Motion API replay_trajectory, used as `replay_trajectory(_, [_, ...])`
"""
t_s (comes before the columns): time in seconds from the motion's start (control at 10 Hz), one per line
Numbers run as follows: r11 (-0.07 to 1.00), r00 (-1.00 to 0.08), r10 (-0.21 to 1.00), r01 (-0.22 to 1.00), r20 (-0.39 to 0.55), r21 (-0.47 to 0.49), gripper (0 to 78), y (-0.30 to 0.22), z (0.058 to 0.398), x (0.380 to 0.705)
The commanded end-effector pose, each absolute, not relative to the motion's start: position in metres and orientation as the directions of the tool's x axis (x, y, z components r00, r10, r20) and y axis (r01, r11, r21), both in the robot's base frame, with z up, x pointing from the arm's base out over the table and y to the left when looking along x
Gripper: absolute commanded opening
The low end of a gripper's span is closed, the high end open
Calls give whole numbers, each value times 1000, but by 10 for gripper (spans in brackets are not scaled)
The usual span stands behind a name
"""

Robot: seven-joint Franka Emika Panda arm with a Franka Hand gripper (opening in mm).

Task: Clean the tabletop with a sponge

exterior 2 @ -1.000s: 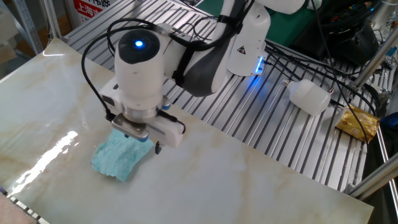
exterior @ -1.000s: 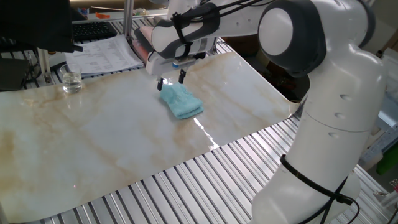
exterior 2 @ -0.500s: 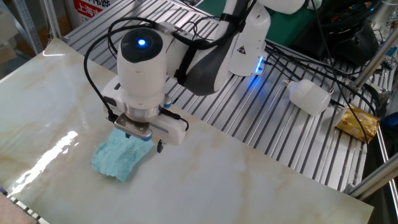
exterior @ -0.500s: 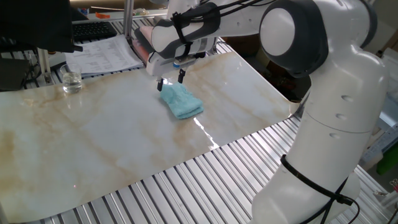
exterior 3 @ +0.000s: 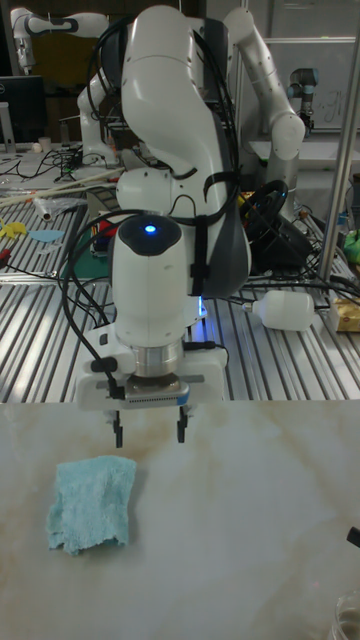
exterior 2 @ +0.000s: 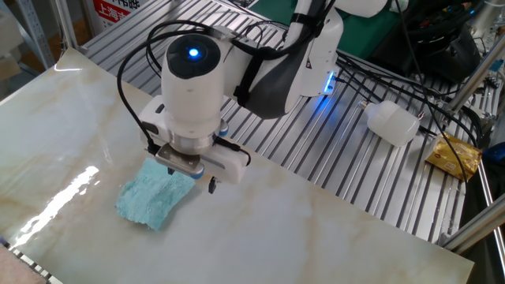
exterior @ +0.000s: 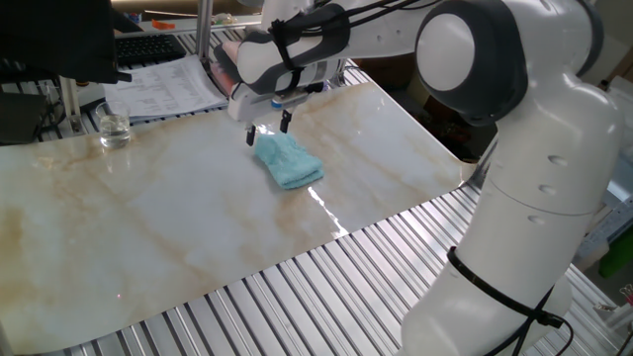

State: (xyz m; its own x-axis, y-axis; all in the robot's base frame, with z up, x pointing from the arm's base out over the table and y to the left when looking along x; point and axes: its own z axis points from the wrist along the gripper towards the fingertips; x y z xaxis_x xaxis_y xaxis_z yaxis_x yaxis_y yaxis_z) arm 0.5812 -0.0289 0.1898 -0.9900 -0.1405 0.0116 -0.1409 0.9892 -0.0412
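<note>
brown streaks of the marble pattern are seen across most of the tabletop (exterior: 148,218). the sponge (exterior: 287,160), a crumpled light-blue cloth-like pad, is laid flat on the tabletop near its far edge. the gripper (exterior 3: 149,427) is held spread wide and empty, raised clear just beside and above one end of the sponge, nothing being grasped.
</note>
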Motion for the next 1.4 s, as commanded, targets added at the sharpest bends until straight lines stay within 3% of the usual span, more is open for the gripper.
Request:
replay_trajectory(0.1, [989, -989, -145, -145, 12, -41, 775, -28, 192, 581])
replay_trajectory(1.4, [987, -988, -155, -155, 5, -34, 775, -26, 192, 580])
